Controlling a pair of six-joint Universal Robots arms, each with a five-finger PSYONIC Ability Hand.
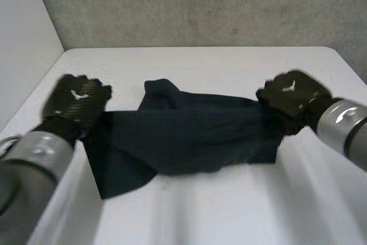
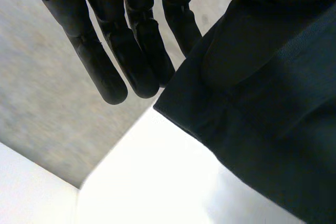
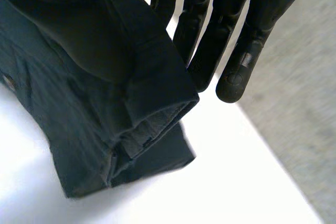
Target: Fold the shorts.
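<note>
Dark navy shorts (image 1: 189, 136) hang stretched between my two hands above the white table (image 1: 229, 210), with the lower left part drooping down to it. My left hand (image 1: 77, 102) holds the left end. In the left wrist view its fingers (image 2: 105, 56) are straight, and the thumb lies over the shorts beside them. My right hand (image 1: 292, 97) holds the right end. In the right wrist view the hemmed edge of the shorts (image 3: 94, 87) lies under the thumb, pinched next to the straight fingers (image 3: 247, 51).
A grey concrete wall (image 1: 200, 4) rises behind the table's far edge. A white side panel (image 1: 23, 55) closes off the left. Bare tabletop lies in front of the shorts and behind them.
</note>
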